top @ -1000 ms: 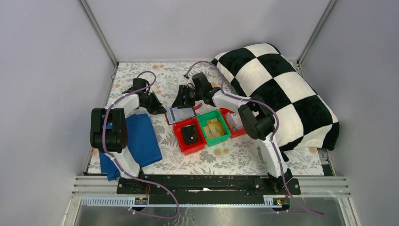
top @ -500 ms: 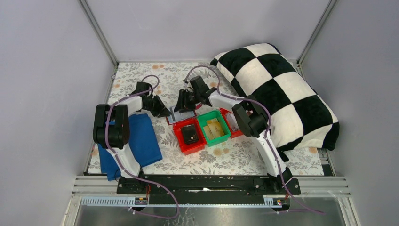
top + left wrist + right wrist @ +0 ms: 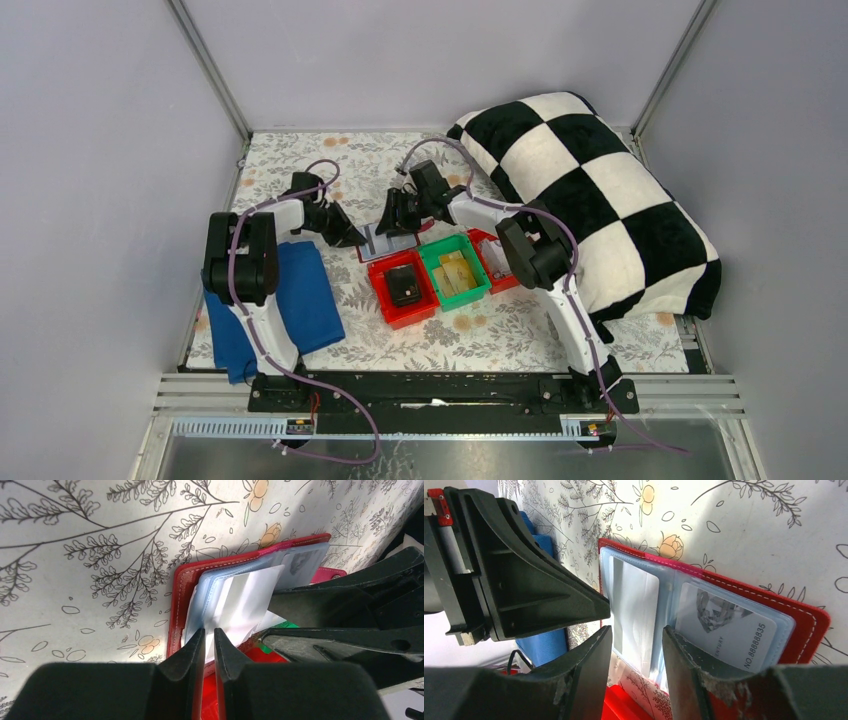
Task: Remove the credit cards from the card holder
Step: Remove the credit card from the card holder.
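Near the middle of the counter (image 3: 470, 330), in the top view, the card holder (image 3: 378, 246) is seen lying open, at 11 o'clock of a red bin (image 3: 410, 320), with a green bin (image 3: 445, 242) set beside that. The left gripper (image 3: 352, 238) is placed at the holder's 9 o'clock edge and the right gripper (image 3: 397, 226) at its 1 o'clock edge. A blue cloth (image 3: 300, 295) is spread at 8 o'clock of the holder and a checked pillow (image 3: 590, 190) at 3 o'clock.

From the left wrist, a white card (image 3: 245, 597) is seen tilted and partly out of the light blue pockets. The left jaws are almost together, with a thin slit left between them at the card's 7 o'clock end. Whether the card is nipped cannot be told.

From the right wrist, the right jaws are held apart over the blue pockets. A printed card (image 3: 724, 625) is seen tucked in the pocket at 3 o'clock.
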Available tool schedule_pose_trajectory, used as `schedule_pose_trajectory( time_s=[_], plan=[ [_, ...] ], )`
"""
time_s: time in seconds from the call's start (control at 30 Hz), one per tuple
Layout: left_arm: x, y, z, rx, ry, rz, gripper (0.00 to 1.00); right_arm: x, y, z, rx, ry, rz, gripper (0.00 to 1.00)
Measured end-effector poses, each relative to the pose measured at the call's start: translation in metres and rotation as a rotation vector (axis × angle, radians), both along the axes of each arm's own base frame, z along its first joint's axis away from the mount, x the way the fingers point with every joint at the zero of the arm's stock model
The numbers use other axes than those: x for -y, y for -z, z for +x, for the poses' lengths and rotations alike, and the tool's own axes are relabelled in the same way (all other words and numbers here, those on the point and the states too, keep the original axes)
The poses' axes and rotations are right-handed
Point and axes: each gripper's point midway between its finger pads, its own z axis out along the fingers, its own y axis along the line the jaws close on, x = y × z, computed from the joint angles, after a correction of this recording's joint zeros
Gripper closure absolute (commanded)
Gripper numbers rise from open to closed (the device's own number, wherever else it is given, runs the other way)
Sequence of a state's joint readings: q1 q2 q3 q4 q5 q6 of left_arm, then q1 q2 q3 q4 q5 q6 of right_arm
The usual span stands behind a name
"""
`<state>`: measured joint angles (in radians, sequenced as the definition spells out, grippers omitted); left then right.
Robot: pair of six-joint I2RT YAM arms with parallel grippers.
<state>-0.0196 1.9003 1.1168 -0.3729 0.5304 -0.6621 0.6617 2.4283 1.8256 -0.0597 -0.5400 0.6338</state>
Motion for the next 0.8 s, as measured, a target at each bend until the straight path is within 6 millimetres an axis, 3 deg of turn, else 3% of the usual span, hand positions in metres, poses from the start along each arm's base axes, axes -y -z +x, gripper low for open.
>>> schedule_pose_trajectory(
  time_s=[0.1, 0.27, 0.57, 0.7, 0.8],
  plan=[
    [0.0, 0.0, 0.002, -0.008, 0.001, -0.007, 0.85, 0.001, 0.001, 0.001, 0.003, 0.004, 0.008, 0.59],
    [0.001, 0.001, 0.004, -0.014, 0.003, -0.014, 0.86, 0.006, 0.007, 0.004, -0.01, 0.029, 0.056, 0.83],
    [0.003, 0.001, 0.007, -0.01, 0.011, -0.032, 0.86, 0.01, 0.005, 0.003, -0.067, 0.037, 0.145, 0.81],
    [0.005, 0.001, 0.008, -0.006, 0.014, -0.04, 0.86, 0.009, 0.004, 0.001, -0.074, 0.027, 0.157, 1.0],
    [0.005, 0.002, 0.008, -0.007, 0.014, -0.041, 0.86, 0.007, 0.001, 0.0, -0.076, 0.019, 0.171, 1.0]
  ],
)
